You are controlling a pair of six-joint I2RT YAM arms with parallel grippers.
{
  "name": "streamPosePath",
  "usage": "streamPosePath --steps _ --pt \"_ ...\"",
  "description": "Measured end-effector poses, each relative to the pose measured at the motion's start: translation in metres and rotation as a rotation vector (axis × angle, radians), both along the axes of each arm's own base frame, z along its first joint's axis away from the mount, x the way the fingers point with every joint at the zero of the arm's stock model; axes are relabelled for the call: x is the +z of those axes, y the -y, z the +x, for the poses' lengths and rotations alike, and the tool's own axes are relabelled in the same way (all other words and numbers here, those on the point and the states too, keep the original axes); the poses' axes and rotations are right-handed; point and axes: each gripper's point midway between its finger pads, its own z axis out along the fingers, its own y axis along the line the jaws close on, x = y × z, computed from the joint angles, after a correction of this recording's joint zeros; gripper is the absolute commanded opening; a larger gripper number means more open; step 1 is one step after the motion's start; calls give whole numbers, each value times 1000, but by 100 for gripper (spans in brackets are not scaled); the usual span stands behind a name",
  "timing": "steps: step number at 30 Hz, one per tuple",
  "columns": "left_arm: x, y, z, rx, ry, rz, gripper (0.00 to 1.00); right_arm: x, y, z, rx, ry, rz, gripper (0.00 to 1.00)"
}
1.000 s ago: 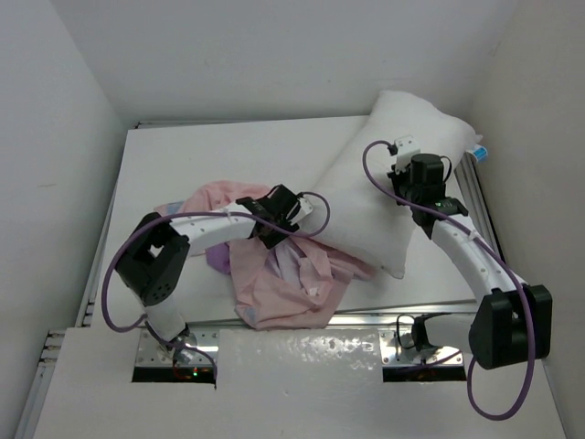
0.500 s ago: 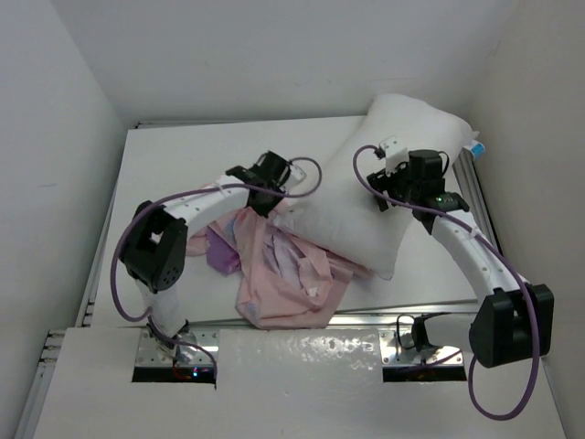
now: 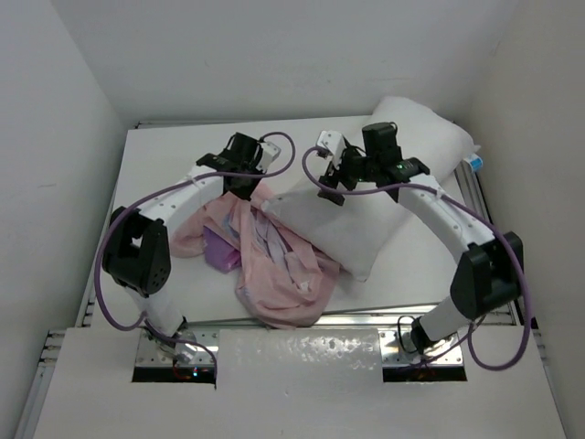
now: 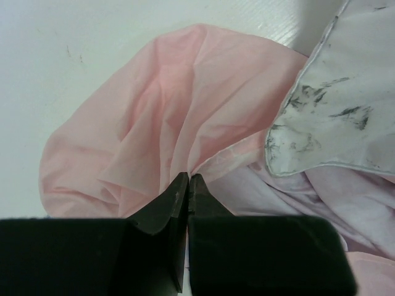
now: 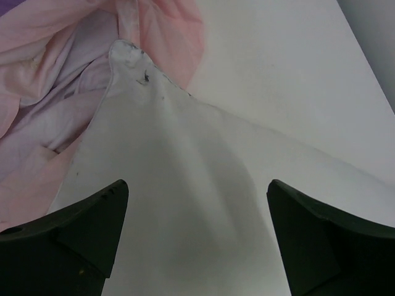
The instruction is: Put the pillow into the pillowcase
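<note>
The white pillow [image 3: 393,197] lies slanted across the right half of the table, its smudged corner [image 4: 330,120] over the pillowcase. The pillowcase [image 3: 274,265] is a crumpled pink and pale lilac heap at centre-left. My left gripper [image 3: 249,186] is shut on a gathered fold of the pink pillowcase [image 4: 157,123], the cloth fanning out from the gripper's tips [image 4: 187,177]. My right gripper [image 3: 332,180] hovers over the pillow's left end. In the right wrist view that gripper [image 5: 196,188] is wide open, with the pillow [image 5: 179,154] beneath it and the pillowcase [image 5: 43,142] beyond.
The white table [image 3: 174,155] is boxed in by white walls at the left, back and right. The pillow's far end, with a small blue tag [image 3: 477,161], rests against the right wall. A metal rail [image 3: 384,317] runs along the front edge.
My left gripper has shut on the pillowcase and pulled it toward the back left. My right gripper has opened, let go of the pillow, and swung left over it.
</note>
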Motion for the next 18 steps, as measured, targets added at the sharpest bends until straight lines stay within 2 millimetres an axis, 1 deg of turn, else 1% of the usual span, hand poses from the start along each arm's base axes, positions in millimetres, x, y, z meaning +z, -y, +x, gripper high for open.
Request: streamPosePath --steps 3,6,8,11,13,14,15,18 --pt "0 -6 2 21 -5 -23 0 -14 -13 9 63 -30 -18 92" --pt "2 -12 5 39 -2 -43 0 -34 -27 17 127 -62 -72 92" --pt "2 -12 6 42 -3 -59 0 -53 -38 20 171 -92 -113 92" --pt "0 -9 5 33 -9 -77 0 -82 -47 19 217 -143 -147 90" --pt "-2 -8 4 30 -15 -84 0 -95 -52 19 240 -161 -152 55" --pt "-2 -7 3 31 -17 -87 0 -98 -54 20 243 -166 -152 30" --pt "-2 -7 3 32 -17 -90 0 -101 -55 21 241 -173 -156 22" --pt "-2 -7 4 45 -16 -100 0 -102 -57 31 215 -180 -168 0"
